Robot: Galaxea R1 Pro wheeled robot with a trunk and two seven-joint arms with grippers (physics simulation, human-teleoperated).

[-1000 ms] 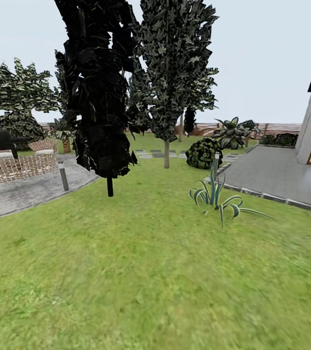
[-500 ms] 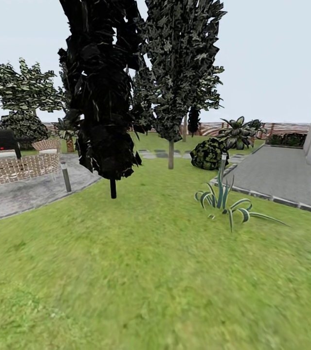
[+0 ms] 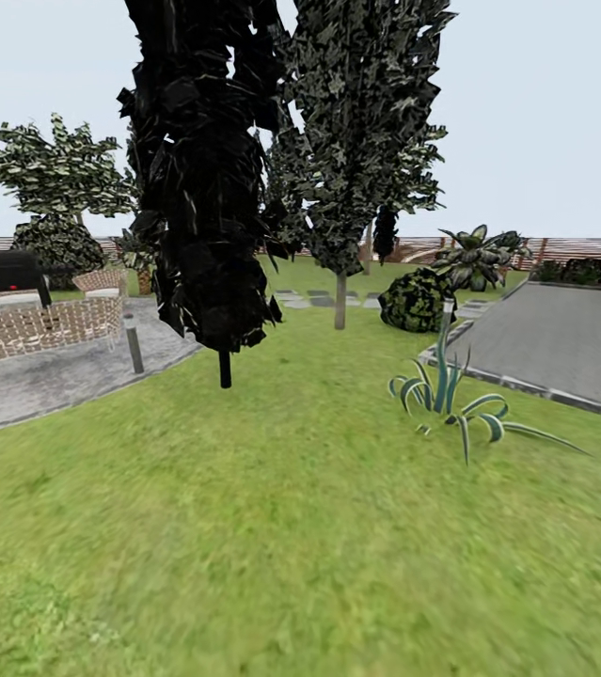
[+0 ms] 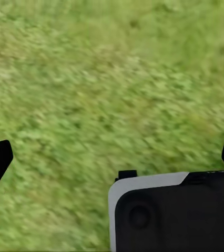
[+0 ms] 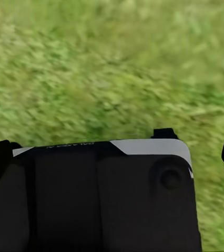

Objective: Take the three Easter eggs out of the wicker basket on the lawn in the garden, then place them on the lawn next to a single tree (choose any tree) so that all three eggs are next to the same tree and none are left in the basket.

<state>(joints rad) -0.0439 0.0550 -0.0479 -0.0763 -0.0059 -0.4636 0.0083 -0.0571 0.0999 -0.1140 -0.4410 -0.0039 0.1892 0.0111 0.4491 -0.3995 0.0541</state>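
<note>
Looking over the lawn [image 3: 272, 527] filling the lower frame | dark cone tree [image 3: 208, 179] upper middle, spiky plant [image 3: 450, 400] right, wicker chairs [image 3: 41, 324] left | no writing to read | left gripper [image 4: 112, 157] fingers spread wide over grass | right gripper [image 5: 117, 157] spread too

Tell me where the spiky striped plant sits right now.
In the head view, the spiky striped plant grows on the lawn at the right, just before the grey paving, with a slim lamp post behind it.
</note>
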